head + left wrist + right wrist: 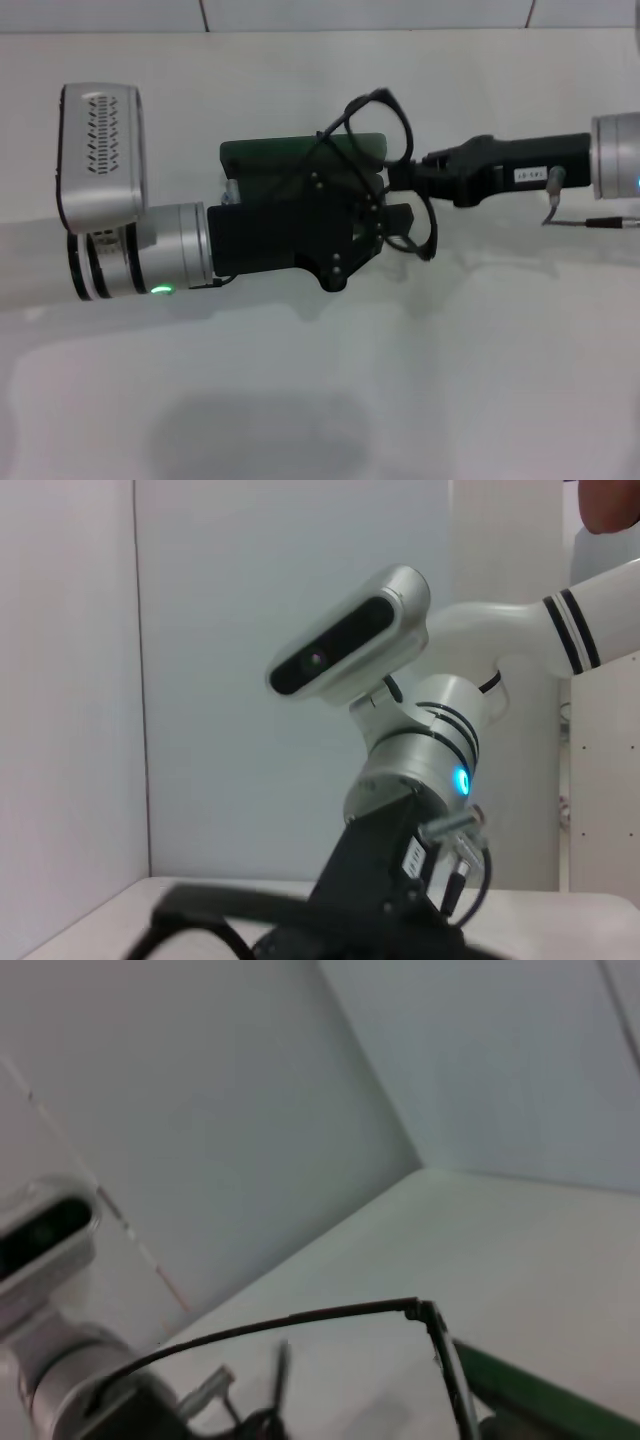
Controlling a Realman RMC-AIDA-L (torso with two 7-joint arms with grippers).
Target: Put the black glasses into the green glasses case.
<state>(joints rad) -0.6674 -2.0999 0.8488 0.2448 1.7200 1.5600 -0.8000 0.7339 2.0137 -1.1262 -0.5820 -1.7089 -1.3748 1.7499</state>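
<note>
Now the right gripper (405,180) is pinching the black glasses (395,150) at the bridge, above the green glasses case (290,155) lying below the left gripper (372,215) mid-counter, and a loose temple arm risks snagging the case rim

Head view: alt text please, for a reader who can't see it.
The right gripper holds the black glasses over the green glasses case, reaching in from the right. The left gripper, coming from the left, covers most of the case on the white table.
</note>
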